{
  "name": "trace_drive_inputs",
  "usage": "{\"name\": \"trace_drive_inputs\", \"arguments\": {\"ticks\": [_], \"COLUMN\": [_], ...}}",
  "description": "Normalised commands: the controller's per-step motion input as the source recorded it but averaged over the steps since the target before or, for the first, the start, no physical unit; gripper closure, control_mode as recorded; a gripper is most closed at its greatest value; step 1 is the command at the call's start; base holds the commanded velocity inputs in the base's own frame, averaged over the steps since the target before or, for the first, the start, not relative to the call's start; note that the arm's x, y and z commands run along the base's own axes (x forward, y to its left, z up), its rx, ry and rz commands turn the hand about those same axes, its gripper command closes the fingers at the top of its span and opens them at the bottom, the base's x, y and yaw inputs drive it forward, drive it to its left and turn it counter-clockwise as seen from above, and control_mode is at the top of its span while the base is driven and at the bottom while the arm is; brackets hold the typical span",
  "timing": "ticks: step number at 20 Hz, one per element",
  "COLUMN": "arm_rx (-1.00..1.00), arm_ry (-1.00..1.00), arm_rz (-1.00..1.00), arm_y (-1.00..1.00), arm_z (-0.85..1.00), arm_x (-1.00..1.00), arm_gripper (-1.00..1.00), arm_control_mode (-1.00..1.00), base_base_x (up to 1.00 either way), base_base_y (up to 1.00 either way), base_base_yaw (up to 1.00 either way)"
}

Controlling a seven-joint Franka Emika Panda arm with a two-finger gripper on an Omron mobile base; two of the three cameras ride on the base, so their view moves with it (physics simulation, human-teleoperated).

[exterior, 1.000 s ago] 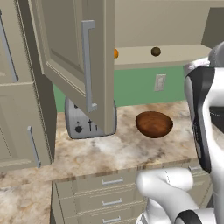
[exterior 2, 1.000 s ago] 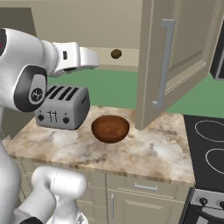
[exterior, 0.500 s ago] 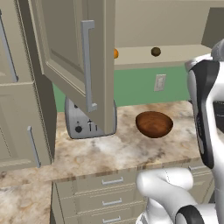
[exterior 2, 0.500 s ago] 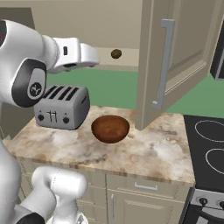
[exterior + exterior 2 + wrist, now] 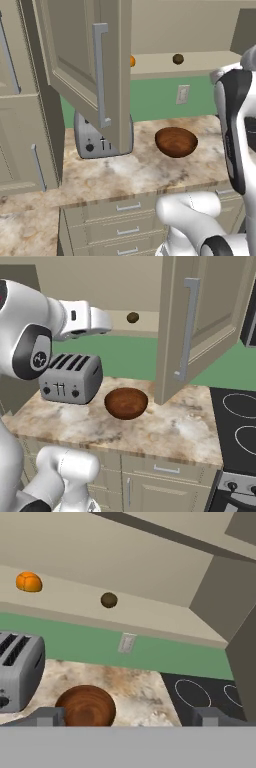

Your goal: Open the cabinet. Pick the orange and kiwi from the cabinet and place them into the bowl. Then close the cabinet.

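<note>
Cabinet point(image 5: 95, 75) doors open; arm raised toward the shelf, jaws spread and empty.

Left base view: orange point(image 5: 132, 61) peeks past the open door's edge on the shelf, kiwi point(image 5: 178, 59) further right on the same shelf, well apart; bowl point(image 5: 176, 142) on worktop point(image 5: 115, 175) beside the toaster point(image 5: 92, 142).
Right base view: forearm reaches out level from the upper left toward the shelf, its white end near the kiwi point(image 5: 132, 317), not touching; bowl point(image 5: 126, 403) below, between toaster point(image 5: 70, 378) and right door point(image 5: 200, 321).
Hand view: finger tips point(image 5: 49, 716) stand far apart, gripper point(image 5: 129, 718) holds nothing; orange point(image 5: 28, 581) and kiwi point(image 5: 109, 600) ahead on the shelf, bowl point(image 5: 86, 706) low in view.
</note>
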Motion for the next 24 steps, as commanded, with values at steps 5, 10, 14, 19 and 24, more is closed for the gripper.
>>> {"name": "trace_drive_inputs", "arguments": {"ticks": [5,10,14,19,24], "arm_rx": [0.07,0.15,0.20,0.18,0.15], "arm_ry": [0.00,-0.14,-0.03,0.00,0.00], "arm_rz": [0.00,0.04,0.03,0.02,0.06], "arm_y": [-0.02,0.02,0.31,0.37,0.27], "arm_z": [-0.05,0.00,0.00,0.00,0.00], "arm_x": [0.00,0.05,0.43,0.54,0.32], "arm_gripper": [-1.00,-1.00,-1.00,-1.00,-1.00], "arm_control_mode": [-1.00,-1.00,-1.00,-1.00,-1.00], "base_base_x": [0.00,0.00,0.00,0.00,0.00], "base_base_y": [0.00,0.00,0.00,0.00,0.00], "base_base_yaw": [0.00,0.00,0.00,0.00,0.00]}}
